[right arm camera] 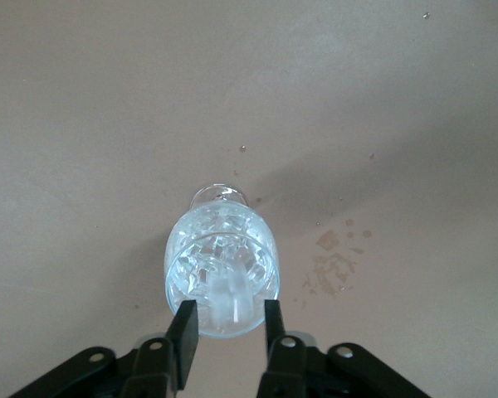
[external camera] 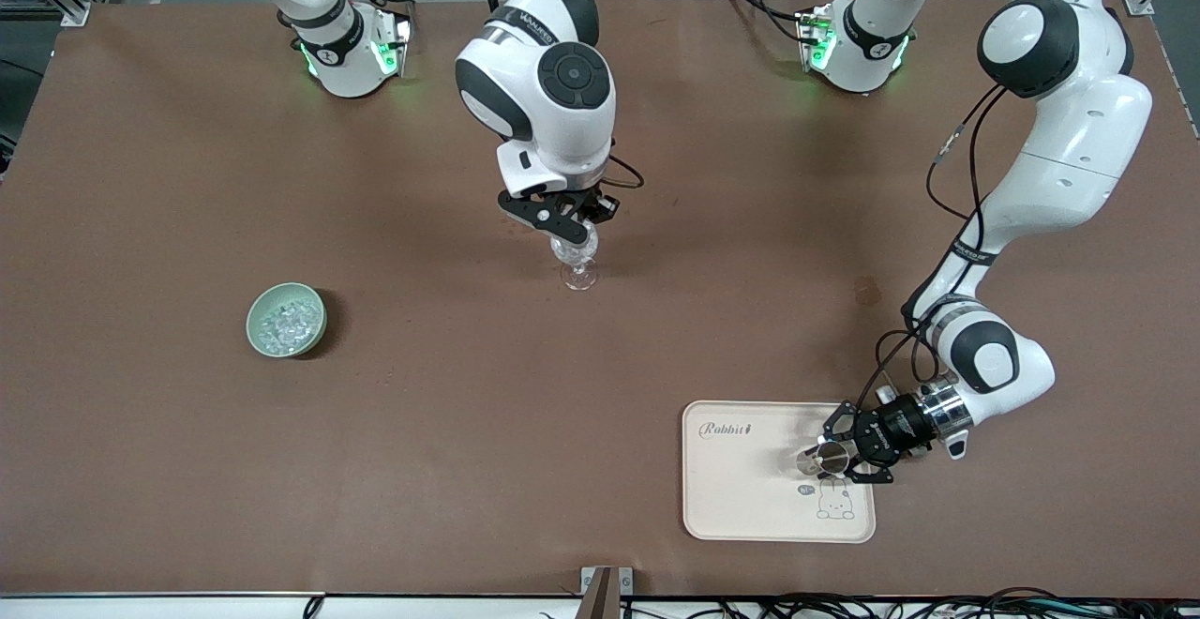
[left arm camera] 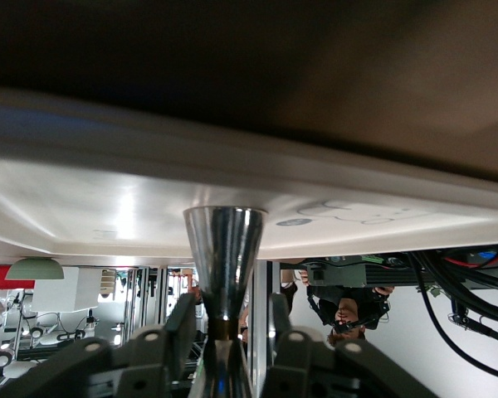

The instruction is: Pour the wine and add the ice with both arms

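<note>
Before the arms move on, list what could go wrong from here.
1. The left tool has its fingers around the jigger at its narrow waist on the tray; the smooth metal could slip or tip.
2. The right tool sits right over the stemmed glass, nothing between its fingers; a sideways move might topple the glass.

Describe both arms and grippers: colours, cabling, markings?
Left arm and right arm: glossy white jointed shells, black joint bands, loose black cables. Bases glow green. Left gripper: black two-finger, behind a silver wrist ring. Right gripper: black two-finger.
</note>
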Motion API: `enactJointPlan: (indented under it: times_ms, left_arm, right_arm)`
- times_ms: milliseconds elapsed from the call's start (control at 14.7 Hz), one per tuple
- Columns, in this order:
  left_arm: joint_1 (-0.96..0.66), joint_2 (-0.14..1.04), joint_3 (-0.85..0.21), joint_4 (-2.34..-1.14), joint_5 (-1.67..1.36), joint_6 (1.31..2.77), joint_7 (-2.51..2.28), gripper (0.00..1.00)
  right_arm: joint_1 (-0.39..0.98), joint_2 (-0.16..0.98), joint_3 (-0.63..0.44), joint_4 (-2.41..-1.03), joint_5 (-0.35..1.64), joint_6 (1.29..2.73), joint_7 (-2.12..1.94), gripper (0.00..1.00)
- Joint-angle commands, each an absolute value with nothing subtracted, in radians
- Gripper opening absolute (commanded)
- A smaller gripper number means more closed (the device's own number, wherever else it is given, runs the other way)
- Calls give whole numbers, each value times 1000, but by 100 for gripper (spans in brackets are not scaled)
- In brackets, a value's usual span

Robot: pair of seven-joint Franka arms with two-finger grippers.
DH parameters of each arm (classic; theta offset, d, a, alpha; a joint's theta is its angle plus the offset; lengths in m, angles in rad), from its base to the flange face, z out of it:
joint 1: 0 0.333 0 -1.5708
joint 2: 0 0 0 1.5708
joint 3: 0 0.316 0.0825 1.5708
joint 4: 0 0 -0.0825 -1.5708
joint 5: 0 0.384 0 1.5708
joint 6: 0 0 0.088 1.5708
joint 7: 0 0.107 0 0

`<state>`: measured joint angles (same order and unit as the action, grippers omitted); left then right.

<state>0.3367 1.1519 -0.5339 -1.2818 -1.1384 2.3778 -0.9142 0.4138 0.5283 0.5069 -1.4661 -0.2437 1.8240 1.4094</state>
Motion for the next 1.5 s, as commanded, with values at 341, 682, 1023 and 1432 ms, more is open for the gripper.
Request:
enactJointPlan:
  times_ms: [341,682,1023,1432]
  left_arm:
    - [488,976,-514,-1368,-788,2136,-1009,100]
    - [532,807,-517,-1367,-444,1947,-1054,100]
    - [512,614,-587,-1355,-137,1781,-1046,100]
    - [522,505,-833,-1351,214,1560,-889,100]
  right_arm:
    - [388,526,514,-1411,-268,1792,1411,71]
    - [281,378,511,-1379,-275,1677,1211,100]
    - [136,184,326,-1374,-259,1546,767,100]
    - [106,92,-101,-1385,-117,1480,188,100]
